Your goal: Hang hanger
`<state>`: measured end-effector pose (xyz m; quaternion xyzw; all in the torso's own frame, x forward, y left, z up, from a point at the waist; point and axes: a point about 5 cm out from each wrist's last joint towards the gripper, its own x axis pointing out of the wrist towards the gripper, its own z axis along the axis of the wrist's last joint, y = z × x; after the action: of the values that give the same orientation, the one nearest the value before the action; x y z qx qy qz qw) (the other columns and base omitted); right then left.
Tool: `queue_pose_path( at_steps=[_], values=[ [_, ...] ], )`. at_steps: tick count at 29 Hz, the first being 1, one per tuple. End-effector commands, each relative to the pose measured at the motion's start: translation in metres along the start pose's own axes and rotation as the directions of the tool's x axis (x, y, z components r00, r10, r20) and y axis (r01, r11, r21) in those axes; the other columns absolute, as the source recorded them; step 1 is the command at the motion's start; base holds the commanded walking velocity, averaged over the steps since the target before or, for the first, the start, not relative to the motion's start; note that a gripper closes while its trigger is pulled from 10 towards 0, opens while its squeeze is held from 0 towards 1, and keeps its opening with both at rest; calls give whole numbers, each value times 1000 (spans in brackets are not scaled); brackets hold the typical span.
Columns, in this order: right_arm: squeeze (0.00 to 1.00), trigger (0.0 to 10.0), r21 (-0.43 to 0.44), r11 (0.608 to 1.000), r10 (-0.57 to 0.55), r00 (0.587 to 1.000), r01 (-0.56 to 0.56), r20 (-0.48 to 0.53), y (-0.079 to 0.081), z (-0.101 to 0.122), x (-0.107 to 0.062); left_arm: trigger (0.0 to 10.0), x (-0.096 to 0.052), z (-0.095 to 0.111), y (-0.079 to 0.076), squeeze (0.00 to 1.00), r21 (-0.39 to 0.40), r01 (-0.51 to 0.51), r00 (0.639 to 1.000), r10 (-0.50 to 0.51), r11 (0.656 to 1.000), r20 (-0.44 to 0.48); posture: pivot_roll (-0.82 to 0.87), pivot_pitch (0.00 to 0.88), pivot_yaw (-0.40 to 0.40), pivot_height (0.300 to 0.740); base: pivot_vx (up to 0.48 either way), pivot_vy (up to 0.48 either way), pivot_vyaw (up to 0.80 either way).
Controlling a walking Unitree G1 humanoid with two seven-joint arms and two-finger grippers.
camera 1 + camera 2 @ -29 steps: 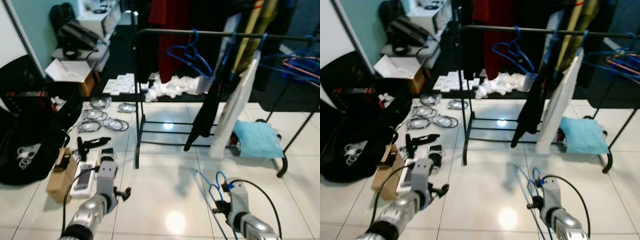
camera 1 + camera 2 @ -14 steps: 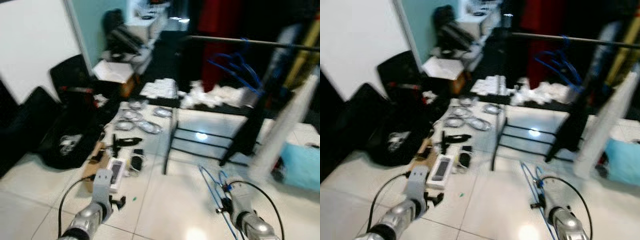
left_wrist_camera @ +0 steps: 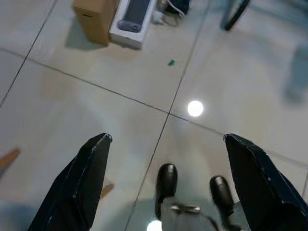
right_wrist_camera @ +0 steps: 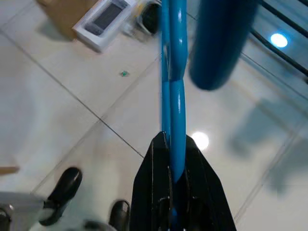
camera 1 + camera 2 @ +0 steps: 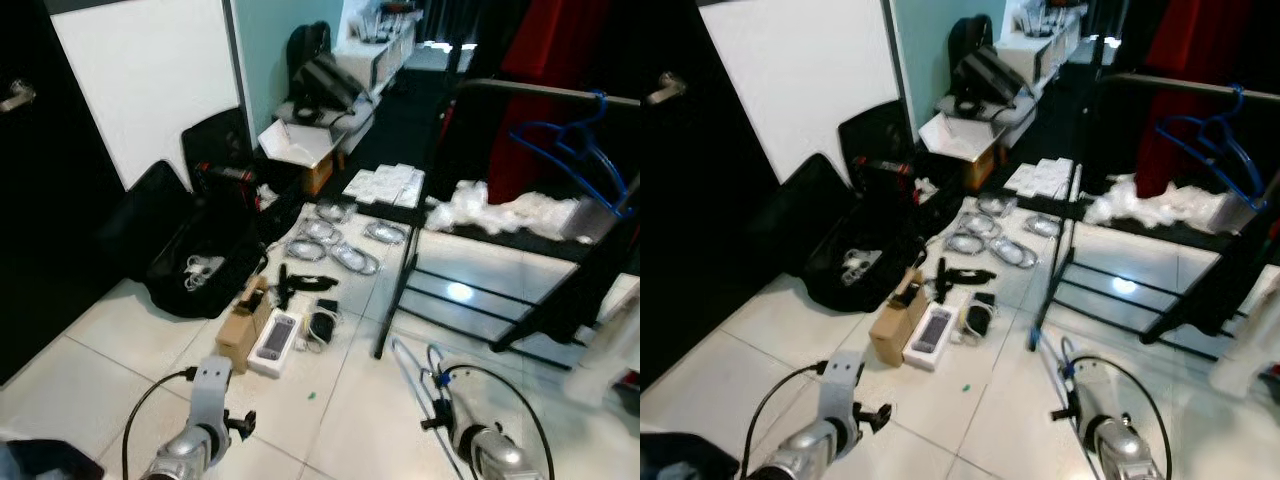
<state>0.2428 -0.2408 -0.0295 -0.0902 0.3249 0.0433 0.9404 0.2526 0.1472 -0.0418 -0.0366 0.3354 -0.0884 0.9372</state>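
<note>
Blue hanger [image 4: 172, 96] is clamped in the right hand [image 4: 173, 159], black fingers [image 4: 153, 183] closed tight on its plastic bar; low on the robot's right, above the white tile floor [image 5: 340, 420]. From the head camera the hanger's hook and arm [image 5: 425, 365] stick up and forward from the right wrist, near the foot of the black clothes rack [image 5: 400, 290].

Left hand [image 3: 166, 159] is empty, fingers [image 3: 84, 178] spread wide apart, hanging low on the left over bare tile. A person's black shoes [image 3: 166, 185] show below it.

Rack rail [image 5: 540, 92] runs across the upper right, one blue hanger [image 5: 575, 150] already hooked on it, red garment [image 5: 560, 60] behind. White crumpled plastic [image 5: 500, 212] lies on the floor behind the rack.

Floor clutter left of the rack: cardboard box [image 5: 243, 330], white flat box with a grey device [image 5: 275, 340] in it, coiled cables [image 5: 335, 250], black bags [image 5: 205, 265] against the wall, small green scrap [image 5: 311, 396] on the tile. White panel [image 5: 150, 80] stands beside the teal wall; dark door [image 5: 30, 180] at far left.
</note>
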Motion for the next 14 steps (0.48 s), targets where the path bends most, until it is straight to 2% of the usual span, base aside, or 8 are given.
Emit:
queue_pose_path(
  at_steps=[1,4,6,8,11,12,13,14],
  values=[
    [0,10000,7,1000,4,1000,-5,21,2,0,0,10000,1,3,-3,0,-13,-1,1000,1,1000,24,-65,31,19,740,0,0,775],
    [0,10000,24,1000,5,999,-6,38,3,1,0,10000,3,14,-6,0,-19,-3,997,4,1000,81,-63,30,19,740,0,0,763],
    [0,10000,49,999,5,998,-8,66,2,3,0,10000,5,41,2,0,-10,-19,981,21,1000,193,-59,32,15,740,0,0,703],
    [0,10000,50,999,5,998,-8,69,1,3,0,10000,5,47,5,0,-16,-23,976,26,1000,218,-59,32,15,740,0,0,681],
    [0,10000,51,999,11,997,-15,82,0,4,-1,10000,-2,83,32,0,-9,-59,940,58,998,337,-59,32,15,740,0,0,356],
    [0,10000,51,999,11,997,-15,82,0,4,-1,10000,-2,83,32,0,-9,-59,940,58,998,337,-59,32,15,740,0,0,0],
    [0,10000,53,998,10,996,-14,84,0,4,-1,10000,-5,100,41,0,-4,-66,917,62,998,393,-52,40,11,740,0,0,0],
    [0,10000,53,998,10,996,-14,84,0,4,-1,10000,-5,100,41,0,-4,-66,917,62,998,393,-52,40,11,740,0,0,0]
  ],
)
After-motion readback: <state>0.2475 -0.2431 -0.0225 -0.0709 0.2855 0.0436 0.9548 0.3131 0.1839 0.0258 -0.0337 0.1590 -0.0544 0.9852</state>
